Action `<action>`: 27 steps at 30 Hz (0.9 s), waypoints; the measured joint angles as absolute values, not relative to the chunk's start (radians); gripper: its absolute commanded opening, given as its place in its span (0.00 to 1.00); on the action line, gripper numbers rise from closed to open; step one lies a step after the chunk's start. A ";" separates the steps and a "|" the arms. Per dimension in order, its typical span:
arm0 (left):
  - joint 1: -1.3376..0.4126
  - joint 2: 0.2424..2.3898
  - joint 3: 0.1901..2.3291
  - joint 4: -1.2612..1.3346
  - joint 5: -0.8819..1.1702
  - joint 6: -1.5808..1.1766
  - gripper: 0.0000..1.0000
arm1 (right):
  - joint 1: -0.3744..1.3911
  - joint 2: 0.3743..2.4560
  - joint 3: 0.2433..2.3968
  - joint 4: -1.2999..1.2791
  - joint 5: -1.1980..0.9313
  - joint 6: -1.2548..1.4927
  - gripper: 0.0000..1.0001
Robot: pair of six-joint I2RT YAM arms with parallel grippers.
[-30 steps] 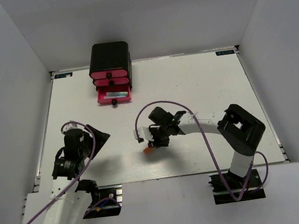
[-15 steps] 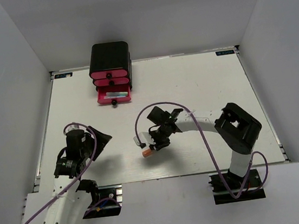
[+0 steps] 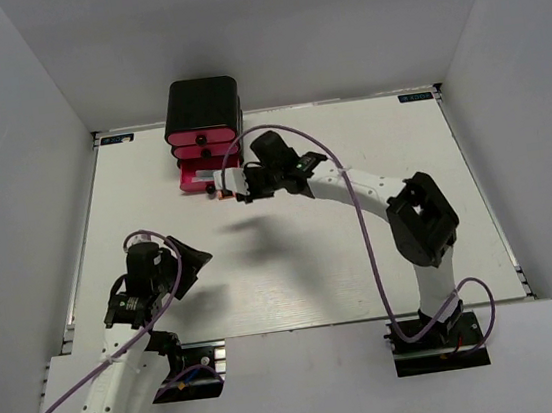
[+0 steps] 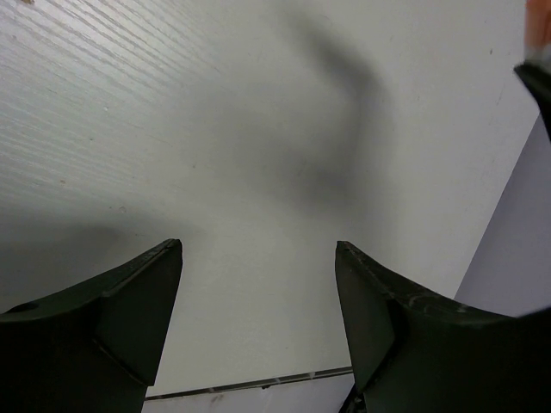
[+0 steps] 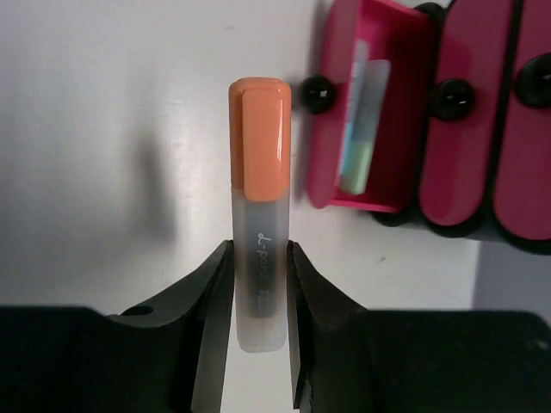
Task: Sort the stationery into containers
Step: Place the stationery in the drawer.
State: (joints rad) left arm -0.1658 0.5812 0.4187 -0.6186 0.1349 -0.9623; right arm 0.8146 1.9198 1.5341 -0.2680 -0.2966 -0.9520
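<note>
Glossy black box (image 3: 201,103), frosted plastic highlighter (image 5: 260,206) — matt table (image 3: 344,269)

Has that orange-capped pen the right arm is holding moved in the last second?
Yes. The orange-capped pen went from mid-table toward the far edge, ending just beside the open bottom drawer of the black box.

the black box (image 3: 202,103) stands at the far left of the white surface (image 3: 362,246), its lowest pink drawer (image 3: 197,181) pulled out. the right tool (image 3: 236,187) hangs just right of that drawer's front, seemingly pinching a small orange-capped piece (image 3: 224,192). the left tool (image 3: 190,261) sits near left.
</note>
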 measured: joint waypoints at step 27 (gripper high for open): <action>-0.166 0.575 0.395 -0.597 0.170 -0.993 0.82 | 0.806 2.410 1.959 0.081 -0.155 -0.970 0.36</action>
